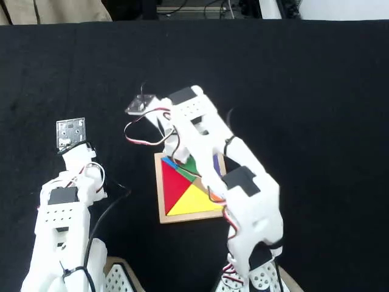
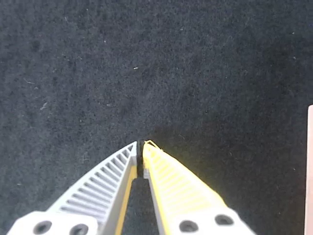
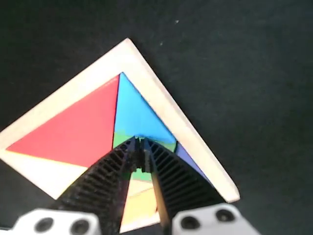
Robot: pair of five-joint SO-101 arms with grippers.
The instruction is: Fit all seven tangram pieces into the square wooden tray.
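The square wooden tray (image 1: 161, 207) lies in the middle of the black table with several coloured tangram pieces flat inside it. Its rim (image 3: 161, 95) also runs across the right wrist view, around the large red triangle (image 3: 73, 129), blue triangle (image 3: 134, 115), green piece (image 3: 119, 139), purple piece (image 3: 188, 159) and orange piece (image 3: 142, 203). From above, the red triangle (image 1: 173, 185) and yellow triangle (image 1: 194, 199) show. My right gripper (image 3: 142, 144) is shut, tips just over the green piece beside the blue triangle. My left gripper (image 2: 142, 147) is shut over bare cloth.
The right arm (image 1: 243, 182) leans over the tray and hides its right part. The left arm (image 1: 64, 207) stands well to the left of the tray. Black cloth (image 1: 304, 91) covers the table all around. A pale tray edge (image 2: 310, 171) shows in the left wrist view.
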